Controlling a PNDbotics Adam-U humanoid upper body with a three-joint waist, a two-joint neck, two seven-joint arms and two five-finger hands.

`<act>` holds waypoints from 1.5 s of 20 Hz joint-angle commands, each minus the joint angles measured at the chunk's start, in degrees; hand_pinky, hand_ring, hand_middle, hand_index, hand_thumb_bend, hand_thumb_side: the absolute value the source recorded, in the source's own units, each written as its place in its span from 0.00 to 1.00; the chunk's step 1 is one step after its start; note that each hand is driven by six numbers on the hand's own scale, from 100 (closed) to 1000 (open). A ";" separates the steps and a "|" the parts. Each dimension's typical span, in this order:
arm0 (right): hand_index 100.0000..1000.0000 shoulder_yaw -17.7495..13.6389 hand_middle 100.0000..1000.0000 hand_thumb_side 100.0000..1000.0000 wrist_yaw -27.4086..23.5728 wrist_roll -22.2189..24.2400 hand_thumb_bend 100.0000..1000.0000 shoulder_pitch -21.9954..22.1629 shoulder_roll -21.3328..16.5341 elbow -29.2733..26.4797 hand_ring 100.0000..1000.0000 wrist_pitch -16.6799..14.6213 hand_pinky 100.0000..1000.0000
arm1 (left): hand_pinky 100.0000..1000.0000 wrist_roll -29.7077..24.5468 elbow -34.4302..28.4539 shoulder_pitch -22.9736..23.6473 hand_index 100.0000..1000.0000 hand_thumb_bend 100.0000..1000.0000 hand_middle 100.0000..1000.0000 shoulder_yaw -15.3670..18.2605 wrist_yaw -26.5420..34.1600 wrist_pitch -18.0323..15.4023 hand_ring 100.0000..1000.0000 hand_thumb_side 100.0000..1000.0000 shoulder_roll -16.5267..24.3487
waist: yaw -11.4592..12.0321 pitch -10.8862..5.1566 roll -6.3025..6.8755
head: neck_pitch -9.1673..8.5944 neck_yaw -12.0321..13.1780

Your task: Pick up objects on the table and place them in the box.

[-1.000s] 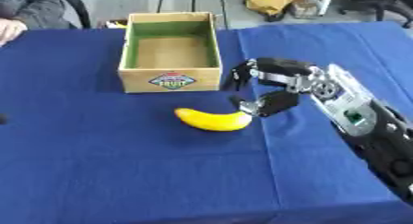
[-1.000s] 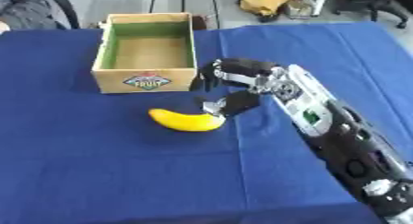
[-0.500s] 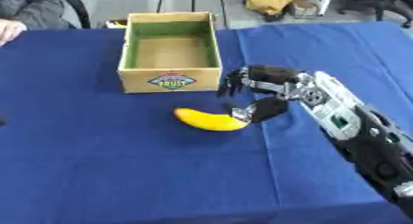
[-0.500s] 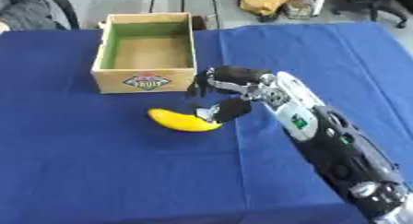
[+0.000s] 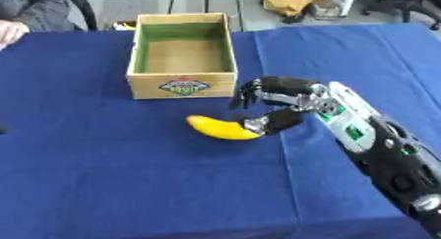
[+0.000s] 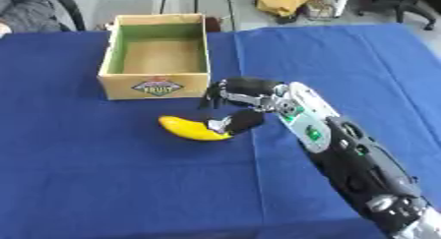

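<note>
We see a yellow curved banana [image 5: 220,129], a tan cardboard box [image 5: 182,83] lined green inside, a deep blue tablecloth [image 5: 103,174], and our black-and-silver right hand [image 5: 274,101].

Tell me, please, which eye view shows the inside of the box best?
The right eye view shows the box slightly better: more of its green inner left wall and brown floor is visible, and nothing lies inside. The left eye view shows nearly the same box, also without contents, and the banana lies before it at the right hand.

Blue-clothed table [image 5: 103,184] with open box [image 5: 182,80] and banana [image 5: 220,129] near it.
</note>
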 commanded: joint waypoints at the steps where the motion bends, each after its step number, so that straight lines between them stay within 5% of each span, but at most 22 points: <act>1: 0.83 -0.14 0.70 0.82 1.39 -0.29 0.00 -0.96 -0.37 -0.11 0.68 -0.45 0.65 | 0.47 -0.20 -0.74 -0.26 0.60 0.09 0.50 -0.01 0.10 -0.02 0.42 1.00 0.78 | 0.09 -0.81 0.20 | 0.31 -0.17; 30: 0.87 1.50 0.74 0.89 6.44 -0.20 0.00 -0.48 1.47 1.58 0.71 -2.51 0.67 | 0.47 -0.27 -0.70 -0.16 0.60 0.08 0.50 -0.04 -0.01 -0.01 0.42 1.00 0.64 | 0.12 -0.77 0.28 | 0.31 -0.54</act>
